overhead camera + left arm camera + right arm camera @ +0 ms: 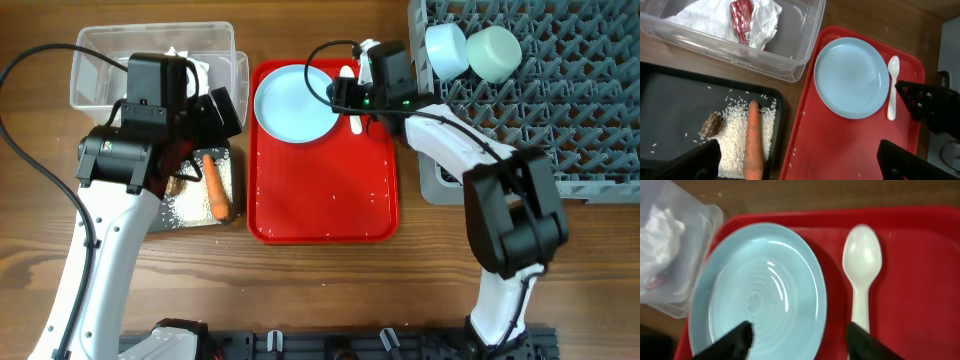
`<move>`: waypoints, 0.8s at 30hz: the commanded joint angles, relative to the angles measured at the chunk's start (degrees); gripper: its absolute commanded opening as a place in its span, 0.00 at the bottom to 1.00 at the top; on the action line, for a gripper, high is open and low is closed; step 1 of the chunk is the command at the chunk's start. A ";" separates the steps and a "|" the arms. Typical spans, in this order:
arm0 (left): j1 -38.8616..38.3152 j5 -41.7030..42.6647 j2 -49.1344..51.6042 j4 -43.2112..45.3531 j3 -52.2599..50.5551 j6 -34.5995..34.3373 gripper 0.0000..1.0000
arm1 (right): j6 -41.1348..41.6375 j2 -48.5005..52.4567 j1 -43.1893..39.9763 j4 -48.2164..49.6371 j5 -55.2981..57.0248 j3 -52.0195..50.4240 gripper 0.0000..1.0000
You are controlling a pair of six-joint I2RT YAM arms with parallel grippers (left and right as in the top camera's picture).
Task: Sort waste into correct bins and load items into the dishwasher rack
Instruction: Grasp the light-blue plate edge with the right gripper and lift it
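right gripper splayed wide over the white spoon, lying front-to-back beside the plate, bowl end pointing away from the robot; left gripper wide too

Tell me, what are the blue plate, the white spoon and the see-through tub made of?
Plate: glossy, with ringed highlights; glazed ceramic or hard plastic, hard to say. Spoon: thin, dull white, probably plastic. Tub: clear, slightly cloudy plastic; its contents show through the wall.
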 commanded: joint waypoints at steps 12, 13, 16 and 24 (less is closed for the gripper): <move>0.09 1.16 0.20 -0.26 0.26 -0.59 1.00 | -3.56 8.41 1.42 4.02 -1.42 0.15 0.53; 0.09 1.14 0.20 -0.26 0.26 -0.59 1.00 | -3.69 8.72 1.42 4.17 -0.74 0.15 0.53; 0.09 1.14 0.20 -0.26 0.26 -0.59 1.00 | -3.69 9.49 1.46 4.39 0.15 0.15 0.33; 0.09 1.16 0.20 -0.26 0.26 -0.59 1.00 | -3.61 9.49 0.70 1.20 0.61 0.15 0.04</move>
